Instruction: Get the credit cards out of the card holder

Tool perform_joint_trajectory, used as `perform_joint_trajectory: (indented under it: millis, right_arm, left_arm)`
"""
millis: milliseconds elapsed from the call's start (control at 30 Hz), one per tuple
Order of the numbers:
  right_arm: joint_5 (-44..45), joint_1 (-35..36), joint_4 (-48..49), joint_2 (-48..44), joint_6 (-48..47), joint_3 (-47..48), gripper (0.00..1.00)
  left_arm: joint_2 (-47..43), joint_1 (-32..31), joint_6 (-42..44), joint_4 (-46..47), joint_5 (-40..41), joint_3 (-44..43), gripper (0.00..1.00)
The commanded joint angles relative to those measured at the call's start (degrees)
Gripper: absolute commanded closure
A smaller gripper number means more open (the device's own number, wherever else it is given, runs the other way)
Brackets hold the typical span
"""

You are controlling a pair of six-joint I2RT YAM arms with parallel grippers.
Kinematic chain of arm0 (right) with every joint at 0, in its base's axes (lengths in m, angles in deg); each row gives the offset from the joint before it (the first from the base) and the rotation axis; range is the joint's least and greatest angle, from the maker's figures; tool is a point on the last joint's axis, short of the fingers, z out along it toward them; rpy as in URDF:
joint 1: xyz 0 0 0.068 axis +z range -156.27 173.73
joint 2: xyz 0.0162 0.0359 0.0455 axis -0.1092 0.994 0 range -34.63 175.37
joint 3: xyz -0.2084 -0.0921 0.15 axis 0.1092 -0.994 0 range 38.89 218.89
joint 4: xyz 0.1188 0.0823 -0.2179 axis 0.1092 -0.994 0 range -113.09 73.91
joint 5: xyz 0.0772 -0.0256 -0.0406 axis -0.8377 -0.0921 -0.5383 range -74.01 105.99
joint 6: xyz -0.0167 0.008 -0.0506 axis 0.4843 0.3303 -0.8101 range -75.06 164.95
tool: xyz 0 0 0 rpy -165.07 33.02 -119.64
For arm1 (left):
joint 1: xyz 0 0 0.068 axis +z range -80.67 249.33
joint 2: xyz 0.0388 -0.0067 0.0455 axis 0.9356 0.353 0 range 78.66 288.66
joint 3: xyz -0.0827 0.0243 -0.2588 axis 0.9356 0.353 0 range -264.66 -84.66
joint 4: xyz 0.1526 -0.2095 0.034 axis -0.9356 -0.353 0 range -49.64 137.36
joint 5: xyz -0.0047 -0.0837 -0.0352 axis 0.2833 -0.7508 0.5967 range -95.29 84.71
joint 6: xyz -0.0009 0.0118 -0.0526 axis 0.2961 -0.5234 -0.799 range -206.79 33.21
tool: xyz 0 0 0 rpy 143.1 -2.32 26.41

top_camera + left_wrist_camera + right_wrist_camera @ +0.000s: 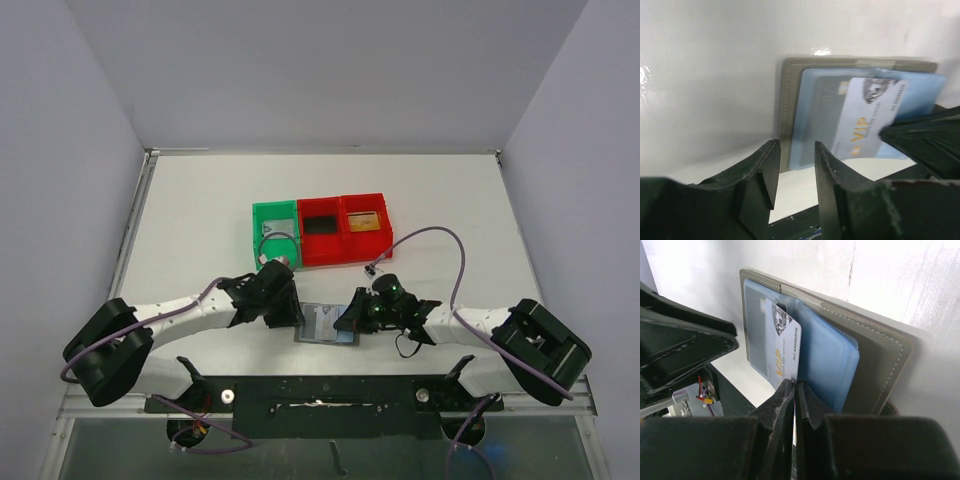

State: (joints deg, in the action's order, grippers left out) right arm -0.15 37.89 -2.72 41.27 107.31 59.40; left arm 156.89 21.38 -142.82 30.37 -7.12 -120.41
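Open on worktop (200, 220): wallet (880, 365). Partly out of its pocket, pinched edge-on in closed right fingers (777, 405): silver card (786, 350). Slightly parted, empty, just beside wallet edge: left fingers (760, 172).

Your left arm (190, 313) and right arm (470, 322) flank the open card holder (327, 324) on the worktop (200, 220), near the green bin (275, 225) and red bins (345, 228).

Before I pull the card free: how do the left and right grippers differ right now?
The right gripper is shut on the near edge of the silver card; the left gripper has its jaws apart, clamping nothing. The right gripper sits at the right side of the card holder; the left gripper sits at its left edge. Both are low at the open card holder.
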Motion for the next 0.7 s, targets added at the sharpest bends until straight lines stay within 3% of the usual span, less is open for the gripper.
perform_joint_trajectory:
  millis: [0, 167, 267, 467, 667]
  right_arm:
    - [-0.7, -0.4, 2.6, 1.6, -0.9, 0.3, 1.00]
    - [0.1, -0.5, 2.1, 2.4, -0.6, 0.9, 1.00]
    - [0.8, -0.5, 1.6, 2.4, -0.4, 0.9, 1.00]
    - [0.6, -0.7, 2.0, 2.3, -0.1, 1.3, 1.00]
    - [-0.6, -0.7, 3.9, 2.9, 0.2, 1.8, 1.00]
  left_arm:
    - [-4.4, 0.0, 3.6, 0.2, 1.7, -5.6, 0.63]
    - [-3.0, 0.0, 6.6, 8.3, -6.4, -7.6, 0.61]
    - [1.2, -0.1, 7.2, 10.5, -9.5, -8.4, 0.68]
    - [6.6, 0.0, 5.7, 5.8, -7.3, -6.8, 0.90]
    - [6.0, 0.1, 5.8, 3.4, -4.9, -3.8, 0.94]
